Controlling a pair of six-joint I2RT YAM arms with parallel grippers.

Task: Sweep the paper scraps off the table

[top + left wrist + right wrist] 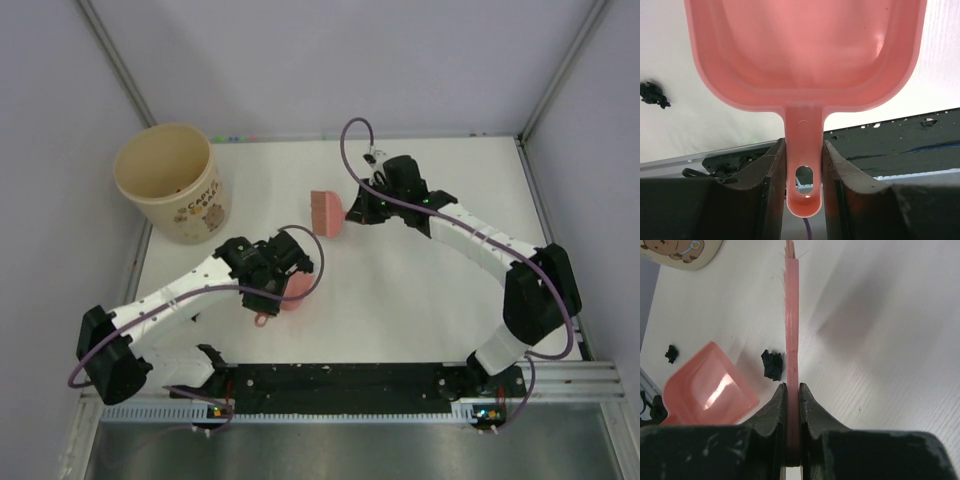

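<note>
From above, the white table (420,300) carries a beige cup (168,182) with a cartoon print at its far left corner, and a black strip (340,380) runs along the near edge. The left gripper (275,275) reaches toward the middle of the table and holds a pink dustpan (295,290). The right gripper (365,205) is further back and holds a pink brush (328,213) above the table, apart from the dustpan.

In the left wrist view, both fingers (772,170) press against the sides of the dustpan's handle, so this gripper is clamped on it. The pan's hollow faces the camera and it has nothing in it. One black paper scrap (652,95) lies on the white surface off to the left, well apart from the pan.

In the right wrist view, the jaws are closed tight on the thin back of the brush, seen edge-on, with bristles at its far end. A paper scrap (772,365) shows just beside the brush's left face, between it and the dustpan; it does not touch the brush. A smaller scrap (671,353) lies further left, beyond the pan. The cup's printed side shows in the top left corner
</note>
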